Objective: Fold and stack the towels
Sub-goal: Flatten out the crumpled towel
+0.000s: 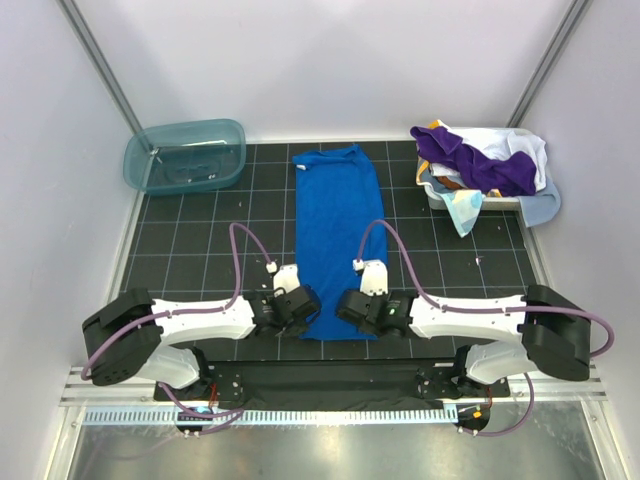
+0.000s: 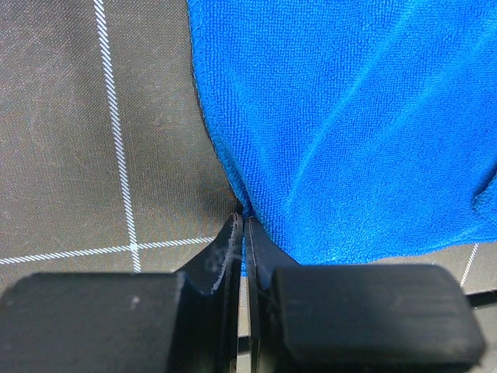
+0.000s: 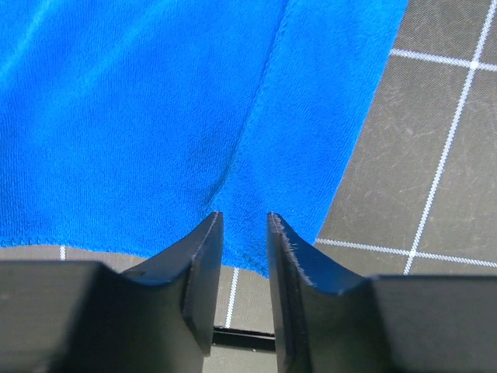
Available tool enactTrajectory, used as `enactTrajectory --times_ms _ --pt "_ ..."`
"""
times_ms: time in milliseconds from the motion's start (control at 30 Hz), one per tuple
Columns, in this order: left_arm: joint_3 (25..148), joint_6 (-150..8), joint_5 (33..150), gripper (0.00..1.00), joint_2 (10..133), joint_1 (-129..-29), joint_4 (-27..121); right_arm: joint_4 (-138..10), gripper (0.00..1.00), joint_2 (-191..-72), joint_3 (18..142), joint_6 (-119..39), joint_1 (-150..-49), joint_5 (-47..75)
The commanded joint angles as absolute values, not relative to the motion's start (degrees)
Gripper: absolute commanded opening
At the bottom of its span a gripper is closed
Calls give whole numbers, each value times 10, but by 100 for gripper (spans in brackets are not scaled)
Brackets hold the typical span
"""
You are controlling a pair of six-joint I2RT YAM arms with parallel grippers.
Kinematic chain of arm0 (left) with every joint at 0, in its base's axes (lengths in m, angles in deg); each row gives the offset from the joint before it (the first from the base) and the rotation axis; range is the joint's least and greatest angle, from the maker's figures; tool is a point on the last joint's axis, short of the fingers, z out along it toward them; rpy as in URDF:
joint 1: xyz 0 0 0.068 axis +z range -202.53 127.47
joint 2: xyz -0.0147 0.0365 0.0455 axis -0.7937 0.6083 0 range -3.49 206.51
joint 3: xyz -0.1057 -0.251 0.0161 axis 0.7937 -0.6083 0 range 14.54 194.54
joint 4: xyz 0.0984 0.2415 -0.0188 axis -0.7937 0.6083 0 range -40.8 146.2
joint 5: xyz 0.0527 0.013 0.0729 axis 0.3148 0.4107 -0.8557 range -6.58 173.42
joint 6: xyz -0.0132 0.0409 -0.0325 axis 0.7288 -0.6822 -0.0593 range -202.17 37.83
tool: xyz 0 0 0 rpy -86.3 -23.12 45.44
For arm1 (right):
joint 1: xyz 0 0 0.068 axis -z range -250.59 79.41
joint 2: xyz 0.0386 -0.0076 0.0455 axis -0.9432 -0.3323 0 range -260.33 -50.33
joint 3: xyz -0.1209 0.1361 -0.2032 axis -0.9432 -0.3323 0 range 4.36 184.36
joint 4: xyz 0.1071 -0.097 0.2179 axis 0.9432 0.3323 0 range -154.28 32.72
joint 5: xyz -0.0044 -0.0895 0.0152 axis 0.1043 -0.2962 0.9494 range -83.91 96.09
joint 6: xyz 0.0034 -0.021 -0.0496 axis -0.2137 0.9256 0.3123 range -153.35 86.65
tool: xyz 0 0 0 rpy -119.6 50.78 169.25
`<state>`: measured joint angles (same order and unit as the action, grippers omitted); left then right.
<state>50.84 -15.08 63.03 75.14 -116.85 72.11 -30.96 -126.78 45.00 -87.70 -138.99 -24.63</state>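
Note:
A royal blue towel (image 1: 338, 230) lies flat and lengthwise down the middle of the black gridded mat, its near end between my two grippers. My left gripper (image 1: 305, 303) is at the towel's near left corner. In the left wrist view its jaws (image 2: 245, 221) are shut, with the blue towel's (image 2: 349, 116) edge pinched between them. My right gripper (image 1: 348, 305) is at the near right corner. In the right wrist view it (image 3: 245, 221) stands open, and the blue towel's (image 3: 155, 101) hem lies in the gap between the fingers. More towels, a purple one (image 1: 470, 160) on top, are heaped at the back right.
A teal translucent tub (image 1: 185, 155) stands at the back left corner of the mat. A white basket (image 1: 438, 198) at the back right holds the heaped towels, some hanging over its rim. White walls close in the table on three sides.

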Motion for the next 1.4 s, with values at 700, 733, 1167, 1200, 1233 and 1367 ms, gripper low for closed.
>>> enactTrajectory --times_ms 700,733,1167,1200,1233,1367 --pt "484 -148 637 0 721 -1167 749 -308 18 -1294 449 -918 -1418 -278" --pt "484 -148 636 0 717 -1167 751 -306 16 -1289 447 -918 -1418 -280" --pt "487 -149 636 0 700 -1167 778 -250 11 -1188 408 -965 -1418 -303" --pt "486 -149 635 0 692 -1167 780 -246 11 -1183 402 -970 -1418 -306" --pt "486 -149 634 0 689 -1167 781 -240 11 -1173 399 -975 -1418 -308" --pt "486 -152 632 0 681 -1167 793 -213 10 -1142 374 -1010 -1418 -315"
